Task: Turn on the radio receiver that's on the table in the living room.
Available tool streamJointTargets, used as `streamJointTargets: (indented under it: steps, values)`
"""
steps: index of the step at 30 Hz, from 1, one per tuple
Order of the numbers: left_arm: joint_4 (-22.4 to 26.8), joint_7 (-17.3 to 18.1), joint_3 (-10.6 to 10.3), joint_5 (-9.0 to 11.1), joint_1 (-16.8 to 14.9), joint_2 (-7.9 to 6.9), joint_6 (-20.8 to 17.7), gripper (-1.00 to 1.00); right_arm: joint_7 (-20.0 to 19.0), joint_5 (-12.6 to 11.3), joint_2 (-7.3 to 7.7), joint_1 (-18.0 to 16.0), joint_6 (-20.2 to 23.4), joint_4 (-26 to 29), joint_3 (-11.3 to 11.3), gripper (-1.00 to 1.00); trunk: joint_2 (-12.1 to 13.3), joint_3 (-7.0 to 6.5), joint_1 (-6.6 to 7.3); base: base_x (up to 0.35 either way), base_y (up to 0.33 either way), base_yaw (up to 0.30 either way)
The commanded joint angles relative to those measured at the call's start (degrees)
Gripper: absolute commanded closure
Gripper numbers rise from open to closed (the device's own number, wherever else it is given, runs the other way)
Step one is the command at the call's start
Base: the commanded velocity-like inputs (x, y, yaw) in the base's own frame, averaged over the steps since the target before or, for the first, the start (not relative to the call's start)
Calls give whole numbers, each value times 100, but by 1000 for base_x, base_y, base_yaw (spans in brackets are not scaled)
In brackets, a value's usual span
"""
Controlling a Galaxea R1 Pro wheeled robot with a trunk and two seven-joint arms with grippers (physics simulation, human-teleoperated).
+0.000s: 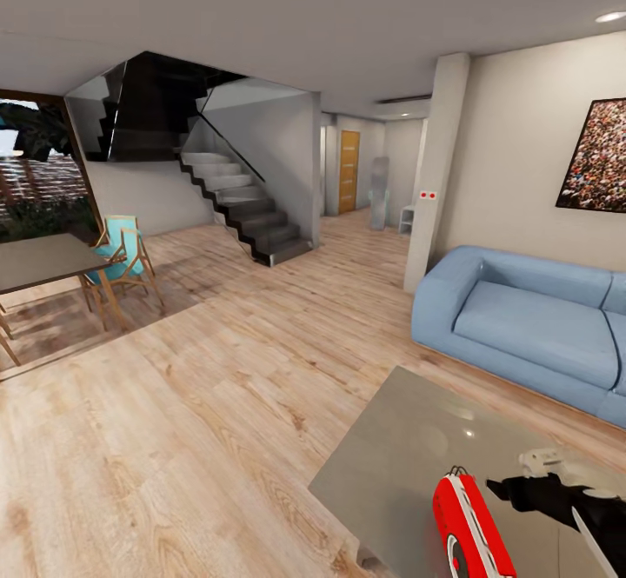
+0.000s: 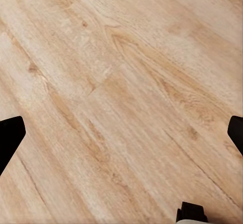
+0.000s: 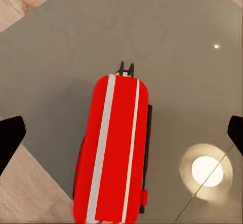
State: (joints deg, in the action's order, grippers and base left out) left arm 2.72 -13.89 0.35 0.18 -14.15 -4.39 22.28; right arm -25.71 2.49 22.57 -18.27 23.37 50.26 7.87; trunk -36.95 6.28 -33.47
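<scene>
the radio (image 1: pixel 469 526) stands on the table (image 1: pixel 409 448), near the table's near edge, its red body with white bands showing edge-on in the head view. in the right wrist view the radio (image 3: pixel 114 148) sits between the two dark fingertips (image 3: pixel 10 138), which are set wide apart and clear of its sides; the wire handle pokes out at its far end, and a bright light reflection lies on the grey tabletop (image 3: pixel 167 37) beside it. the right gripper (image 1: pixel 530 487) hangs just beside the radio, over the table. in the left wrist view the left gripper (image 2: pixel 121 133) has its fingertips (image 2: pixel 10 138) spread wide over the plank floor (image 2: pixel 121 82). beyond the table's far edge is the sofa (image 1: pixel 522 326), with a picture (image 1: pixel 600 156) on the wall above it. a dining table (image 1: pixel 43 261), a chair (image 1: pixel 122 256) and stairs (image 1: pixel 243 204) lie well apart across the floor.
</scene>
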Motion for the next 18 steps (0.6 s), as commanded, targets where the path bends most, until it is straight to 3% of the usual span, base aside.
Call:
streamJointTargets:
  steps: [1,18]
  values:
    - [0,0,0,0,0,0,0,-100,-2,-6,-2,0,3,-34,-32,-100,0,0,0,0,0,0]
    - [0,0,11,0,0,-18,13,-100,4,-38,-79,-1,62,-436,-59,-100,0,0,0,0,0,0]
